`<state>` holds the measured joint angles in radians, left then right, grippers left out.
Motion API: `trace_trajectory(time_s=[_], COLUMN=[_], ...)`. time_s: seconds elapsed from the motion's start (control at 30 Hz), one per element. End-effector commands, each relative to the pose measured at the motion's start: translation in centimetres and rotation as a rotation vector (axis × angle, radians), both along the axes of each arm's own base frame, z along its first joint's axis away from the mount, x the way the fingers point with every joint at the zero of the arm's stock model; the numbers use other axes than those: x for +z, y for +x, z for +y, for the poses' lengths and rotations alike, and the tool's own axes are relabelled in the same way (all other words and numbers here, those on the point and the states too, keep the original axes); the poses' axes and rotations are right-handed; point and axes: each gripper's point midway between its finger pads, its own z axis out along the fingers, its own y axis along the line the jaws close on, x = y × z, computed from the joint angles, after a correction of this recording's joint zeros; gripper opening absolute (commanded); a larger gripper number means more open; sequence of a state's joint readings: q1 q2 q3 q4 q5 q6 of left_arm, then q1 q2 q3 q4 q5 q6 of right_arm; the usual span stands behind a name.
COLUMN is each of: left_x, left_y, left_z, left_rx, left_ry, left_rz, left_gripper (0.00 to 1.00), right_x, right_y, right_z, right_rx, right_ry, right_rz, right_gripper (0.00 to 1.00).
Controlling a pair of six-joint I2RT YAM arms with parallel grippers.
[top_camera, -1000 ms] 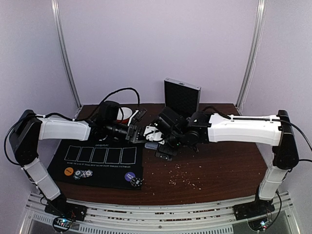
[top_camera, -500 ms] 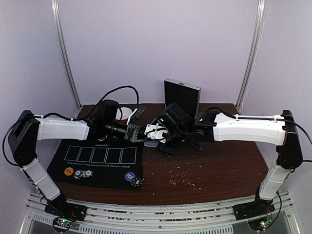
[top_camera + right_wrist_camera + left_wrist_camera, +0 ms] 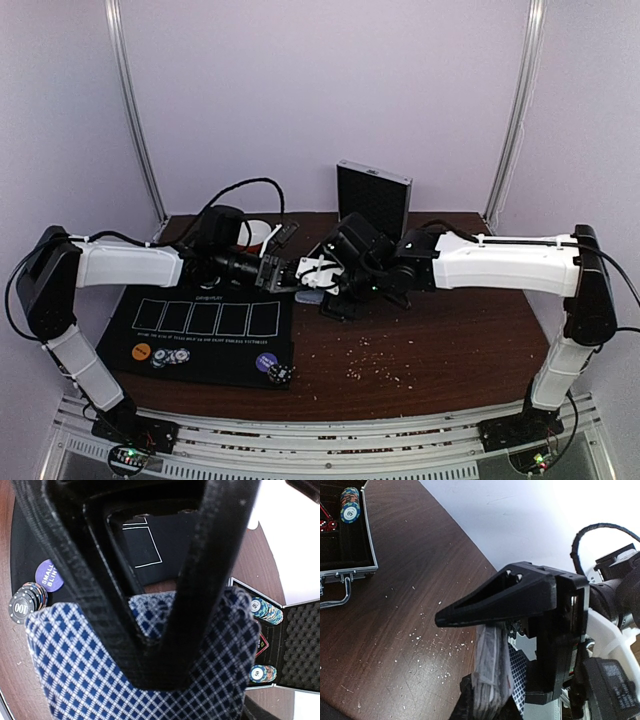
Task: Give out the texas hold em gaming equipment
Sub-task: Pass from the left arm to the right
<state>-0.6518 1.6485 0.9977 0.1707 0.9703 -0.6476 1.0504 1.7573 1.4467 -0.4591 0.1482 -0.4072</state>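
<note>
Deck [image 3: 100, 670]: it is hanging above the table [image 3: 450, 340], in the middle of the top view between the two grippers; its blue diamond back is filling the lower half of the right wrist view
Right gripper [image 3: 314, 278]: it is clamping the deck, with one finger lying flat on the back of the top card
Left gripper [image 3: 279, 272]: it is reaching to the deck from the left; one finger is lying over the deck edge in the left wrist view and the other is hidden, so I cannot tell if it is pinching or loose
Handling: the deck is probably weighing little; the cards are looking thin, slick and a bit bendable, so a stack squeezed only at a corner is likely fanning out
Where to hold: in my judgement across the flat faces near the middle; for a single card, at its free edge
Chips: a striped stack [image 3: 21, 609] and a purple disc [image 3: 50, 575] are lying on the mat [image 3: 210, 320], at the left of the right wrist view; they are looking small, stiff and easy to roll
Case [image 3: 345, 570]: it is standing open at the upper left of the left wrist view and holding more chips
</note>
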Motion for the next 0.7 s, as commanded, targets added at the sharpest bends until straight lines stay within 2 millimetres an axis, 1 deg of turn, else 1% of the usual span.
trace_trajectory(time_s=[0.0, 0.07, 0.23, 0.33, 0.5, 0.57, 0.67], left_x=[3.0, 2.9, 2.8, 2.6, 2.3, 2.1, 1.7], left_y=[-1.4, -1.3, -1.3, -1.3, -0.6, -0.3, 0.3], left_z=[-0.8, -0.8, -0.8, -0.8, -0.9, -0.9, -0.8], left_rx=[-0.09, -0.086, -0.088, -0.086, -0.063, -0.052, -0.033], left_ry=[-0.081, -0.079, -0.078, -0.071, -0.041, -0.017, 0.038], left_rz=[-0.073, -0.072, -0.07, -0.069, -0.078, -0.087, -0.11], left_gripper=[0.0, 0.0, 0.0, 0.0, 0.25, 0.3, 0.33], right_x=[0.4, 0.3, 0.2, 0.6, 0.7, 0.7, 0.8], right_y=[1.4, 1.5, 1.4, 1.4, 1.4, 1.4, 1.4], right_z=[0.7, 0.8, 0.8, 0.8, 0.8, 0.8, 0.7], right_rx=[-0.02, -0.019, -0.018, -0.018, -0.023, -0.026, -0.027], right_ry=[0.049, 0.051, 0.052, 0.059, 0.064, 0.064, 0.066], right_rz=[-0.009, -0.005, -0.001, -0.003, -0.004, -0.005, -0.007], right_gripper=[0.74, 0.72, 0.54, 0.49, 0.45, 0.45, 0.45])
